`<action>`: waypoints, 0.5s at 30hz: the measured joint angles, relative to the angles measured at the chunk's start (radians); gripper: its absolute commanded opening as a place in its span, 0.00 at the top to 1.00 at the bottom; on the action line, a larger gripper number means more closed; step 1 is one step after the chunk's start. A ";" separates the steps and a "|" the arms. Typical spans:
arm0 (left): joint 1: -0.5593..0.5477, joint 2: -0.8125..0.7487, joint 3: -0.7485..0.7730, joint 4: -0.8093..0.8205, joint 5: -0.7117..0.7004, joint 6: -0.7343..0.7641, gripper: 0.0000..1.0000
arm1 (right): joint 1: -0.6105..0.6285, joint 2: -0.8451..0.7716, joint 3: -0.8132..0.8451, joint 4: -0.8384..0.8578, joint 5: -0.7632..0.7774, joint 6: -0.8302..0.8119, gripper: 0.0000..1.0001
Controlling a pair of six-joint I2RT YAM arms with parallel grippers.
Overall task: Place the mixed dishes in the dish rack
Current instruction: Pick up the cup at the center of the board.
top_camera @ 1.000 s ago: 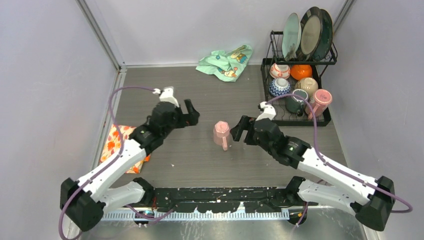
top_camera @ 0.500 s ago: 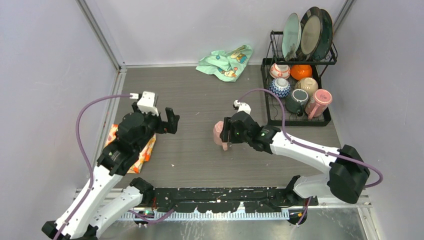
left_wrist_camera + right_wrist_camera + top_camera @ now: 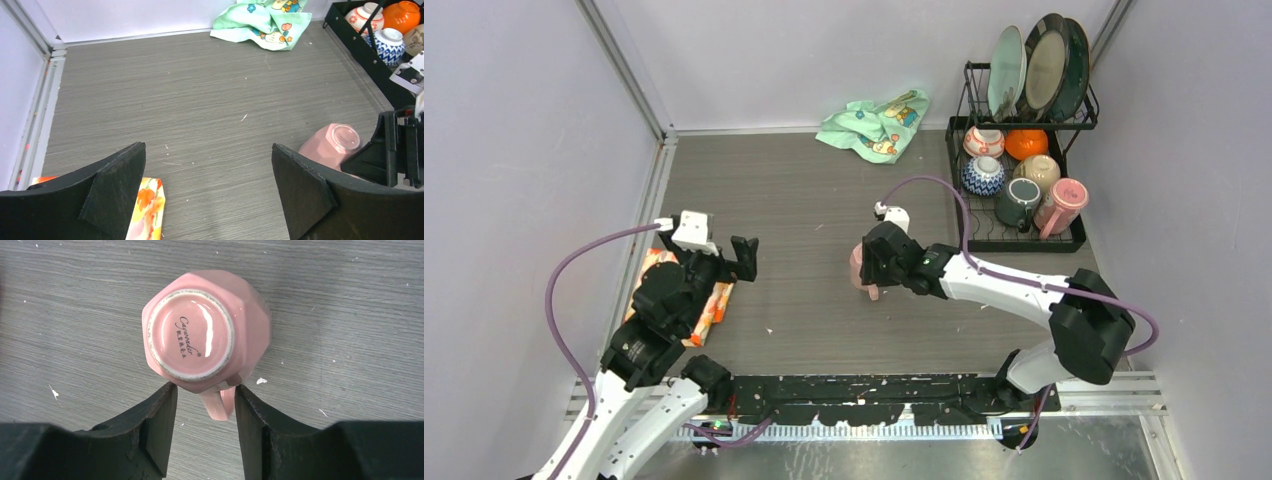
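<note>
A pink cup (image 3: 862, 268) (image 3: 200, 335) stands upside down on the table, its handle (image 3: 220, 402) pointing toward my right gripper (image 3: 872, 264) (image 3: 206, 387). The jaws straddle the handle and stand partly closed, with a gap left of the handle. My left gripper (image 3: 709, 258) (image 3: 207, 150) hangs wide open and empty over the table's left side; its view shows the cup (image 3: 332, 145) at right. The dish rack (image 3: 1014, 240) at back right holds three plates (image 3: 1046, 65) on top, with bowls (image 3: 984, 175), a dark green cup (image 3: 1017, 203) and another pink cup (image 3: 1062, 205) below.
A mint-green cartoon-print cloth (image 3: 876, 124) (image 3: 265, 20) lies by the back wall. An orange floral cloth (image 3: 674, 290) (image 3: 147, 210) lies under my left arm near the left wall. Walls close in the table on the left, back and right.
My right gripper moved left onto the pink cup and narrowed its jaws around the handle. My left arm drew back toward the left, over the orange cloth, staying open.
</note>
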 measured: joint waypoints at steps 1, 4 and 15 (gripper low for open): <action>0.000 -0.004 -0.002 0.000 -0.009 0.002 0.03 | 0.005 0.003 0.000 0.000 0.005 0.000 0.50; -0.005 -0.009 -0.007 0.005 -0.038 0.005 0.03 | 0.022 0.018 0.000 0.000 0.016 0.000 0.50; -0.018 -0.006 -0.011 0.007 -0.066 0.025 0.03 | 0.065 0.148 0.038 -0.024 0.086 -0.023 0.60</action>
